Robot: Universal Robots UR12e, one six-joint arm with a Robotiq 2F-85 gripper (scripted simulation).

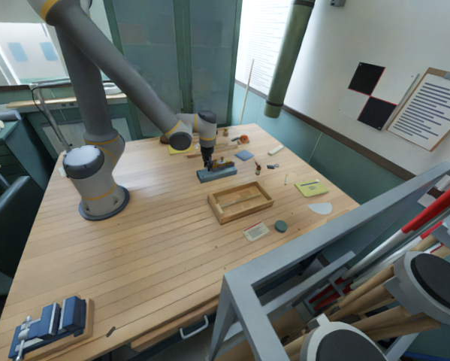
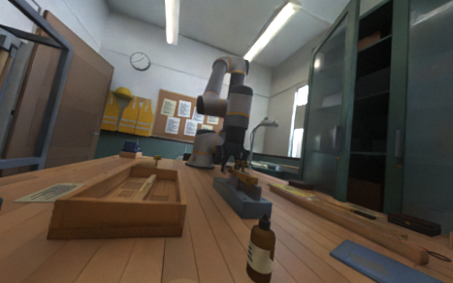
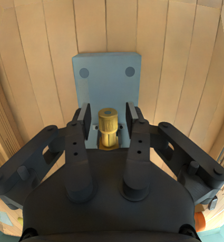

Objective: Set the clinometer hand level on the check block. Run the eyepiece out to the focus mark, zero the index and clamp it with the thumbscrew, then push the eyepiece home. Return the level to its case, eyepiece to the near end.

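The brass hand level (image 1: 222, 164) lies on the blue-grey check block (image 1: 216, 174), its knurled eyepiece (image 3: 107, 121) pointing toward the arm's end of the block. My gripper (image 3: 107, 115) stands open with the eyepiece between its fingers, holding nothing. In the second side camera the gripper (image 2: 231, 165) hangs over the far end of the level (image 2: 243, 177) on the block (image 2: 240, 196). The open wooden case (image 1: 240, 201) sits on the bench just in front of the block.
Behind the block a long wooden rule (image 2: 347, 219), a blue pad (image 1: 244, 155) and an orange item (image 1: 243, 138) lie near glass cabinets. A small brown bottle (image 1: 258, 168), a yellow notepad (image 1: 311, 188), a card (image 1: 256, 231) and a green disc (image 1: 281, 225) are scattered around the case.
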